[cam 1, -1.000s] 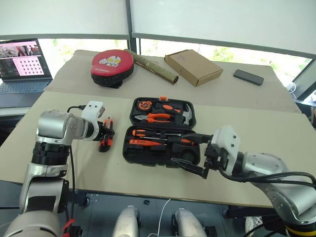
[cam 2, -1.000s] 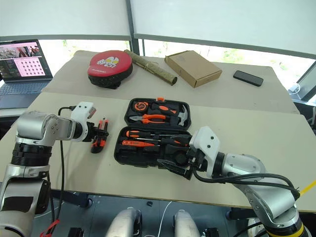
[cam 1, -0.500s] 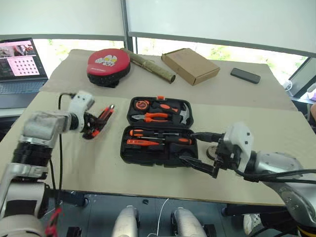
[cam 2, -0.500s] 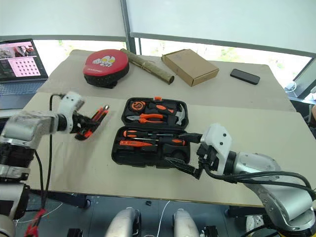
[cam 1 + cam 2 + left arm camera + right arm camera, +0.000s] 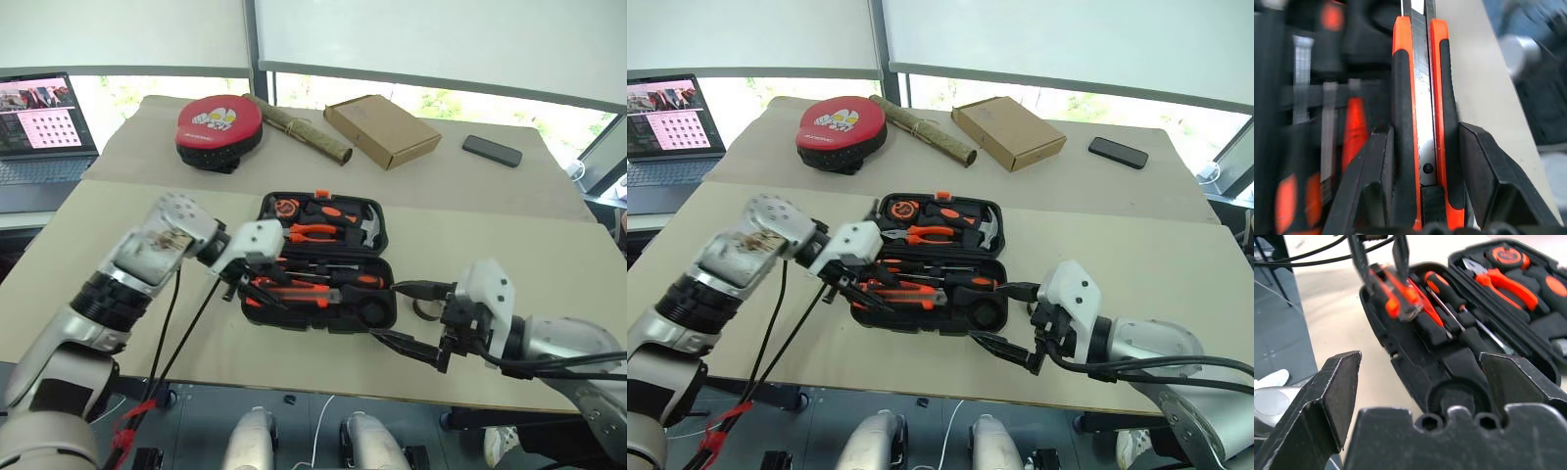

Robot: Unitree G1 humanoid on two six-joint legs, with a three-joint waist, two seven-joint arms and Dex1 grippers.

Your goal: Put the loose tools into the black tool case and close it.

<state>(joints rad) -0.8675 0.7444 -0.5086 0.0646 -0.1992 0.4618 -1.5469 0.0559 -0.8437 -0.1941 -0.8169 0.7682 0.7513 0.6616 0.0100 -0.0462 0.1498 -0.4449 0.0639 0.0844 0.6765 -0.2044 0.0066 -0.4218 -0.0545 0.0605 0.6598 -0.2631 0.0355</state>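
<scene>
The black tool case point(image 5: 323, 322) lies open in the middle of the table. Its front half holds two black-and-orange screwdrivers point(image 5: 328, 278). Its lid half holds pliers, a hammer and a tape measure. My left gripper point(image 5: 257, 282) is shut on the black-and-orange utility knife point(image 5: 294, 291) and holds it low over the left end of the case's front half. In the left wrist view the knife point(image 5: 1420, 122) sits between both fingers. My right gripper point(image 5: 416, 318) stands open and empty just off the case's right front corner. A small dark ring point(image 5: 424, 310), seemingly the tape roll, lies there.
At the back of the table are a round red-and-black pad point(image 5: 217, 125), a rolled mat point(image 5: 304, 129), a cardboard box point(image 5: 382, 130) and a phone point(image 5: 492, 150). A laptop point(image 5: 39, 113) stands at the far left. The table's front edge runs just below the case.
My left gripper has carried the utility knife from the table left of the case to over the case's front half. My right gripper has drawn back to the right, off the case.
</scene>
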